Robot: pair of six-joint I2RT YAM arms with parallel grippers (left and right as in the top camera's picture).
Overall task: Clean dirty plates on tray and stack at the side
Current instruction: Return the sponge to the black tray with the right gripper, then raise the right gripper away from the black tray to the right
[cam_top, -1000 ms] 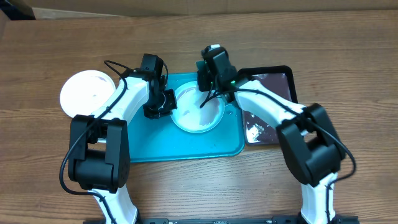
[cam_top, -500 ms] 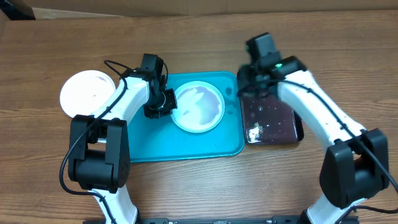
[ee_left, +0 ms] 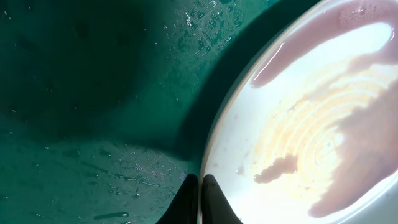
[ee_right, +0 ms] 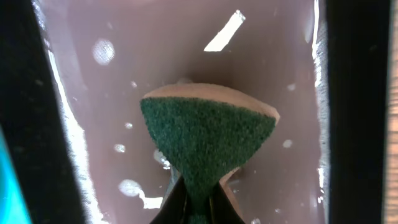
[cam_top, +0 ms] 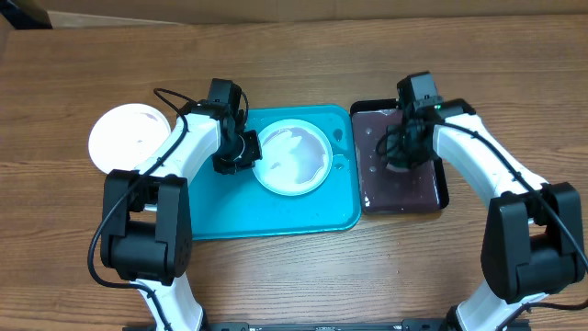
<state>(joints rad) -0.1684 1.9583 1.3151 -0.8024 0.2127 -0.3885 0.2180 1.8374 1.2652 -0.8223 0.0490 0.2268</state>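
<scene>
Right now the work looks to be between scrubs. The tips of the right claw [ee_right: 198, 200] are pressed together on a sponge [ee_right: 208, 134], its green scouring face toward the wrist camera and pinched into a wedge. Directly under it lies the black tray [ee_right: 25, 137], holding murky pinkish water with bubbles. Whether the sponge touches the water I cannot tell.

The left claw [ee_left: 200, 198] is closed too, nipping the rim of the plate [ee_left: 311, 124]. Beyond the tips the plate spreads away to their right, and to their left is the wet floor of the turquoise tray [ee_left: 93, 93]. The plate lies flat near the tray's middle, pale and glossy with a thin film of water and faint circular marks. No dark smear shows on it. Farther out, past the left claw on the side away from the tray, a white plate [cam_top: 124, 138] rests on the table [cam_top: 294, 37].

My reading is that the sponge is being put down in the black tray while the plate is steadied. Next, if the plate is judged clean, the left claw lifts it by the rim over to the white plate. A wet rim pinched this thinly could slip.
</scene>
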